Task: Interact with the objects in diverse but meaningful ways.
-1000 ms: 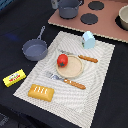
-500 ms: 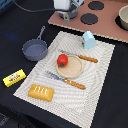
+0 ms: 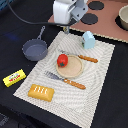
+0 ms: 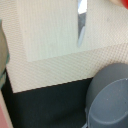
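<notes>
Arm (image 3: 67, 11) further toward ext. view's right

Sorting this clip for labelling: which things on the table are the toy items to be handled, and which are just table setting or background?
To handle:
red tomato on the plate
bread loaf
yellow butter packet
pale blue carton
grey frying pan

Just lying about:
round tan plate
fork
knife
woven placemat
toy stove

arm (image 3: 67, 11): raised, far side of scene | pincer: state unclear | holding: n/a
</notes>
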